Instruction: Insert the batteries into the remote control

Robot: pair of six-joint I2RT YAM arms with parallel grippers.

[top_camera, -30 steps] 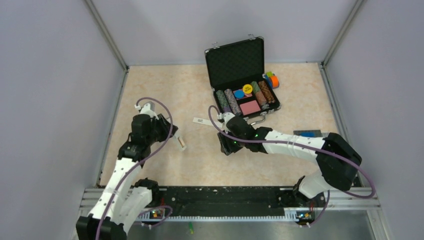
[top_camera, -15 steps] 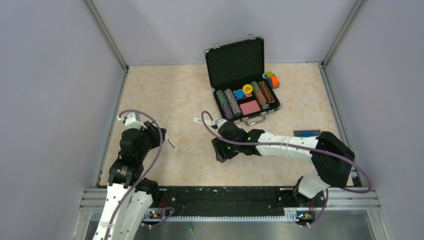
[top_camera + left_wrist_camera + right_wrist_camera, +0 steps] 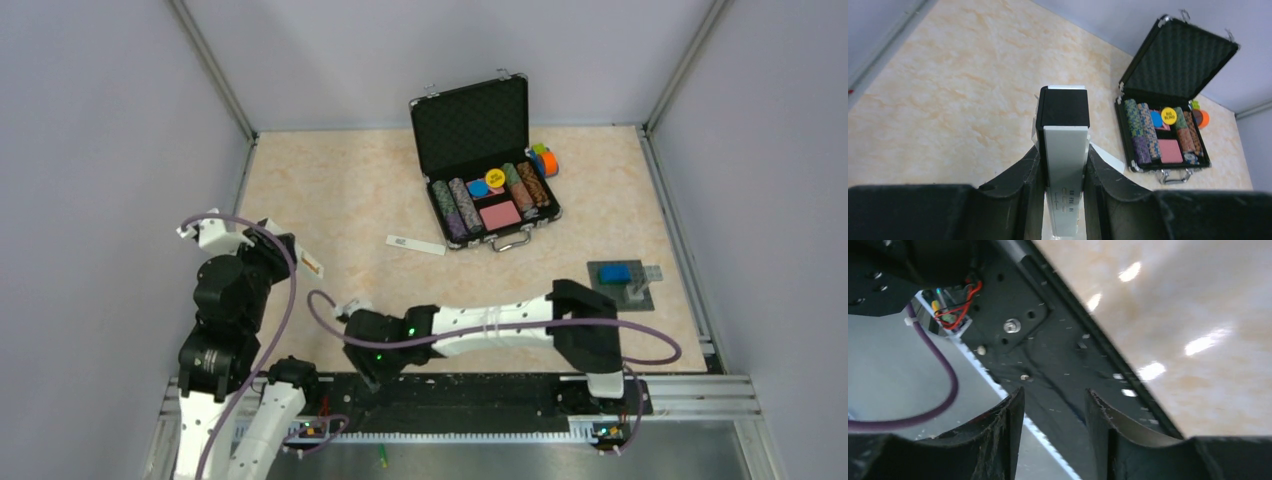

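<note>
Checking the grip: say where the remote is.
Left wrist view: the remote is clamped in the left gripper, over the left of the table, left of the chip case.

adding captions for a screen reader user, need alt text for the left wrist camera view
The left gripper clamps a slim white remote control with a black far end, pointing out over a beige marbled table. Off to the right on the table stands an open black case with rows of poker chips inside.

Slim white remote [image 3: 1064, 165] — dark-capped, held aloft
</note>
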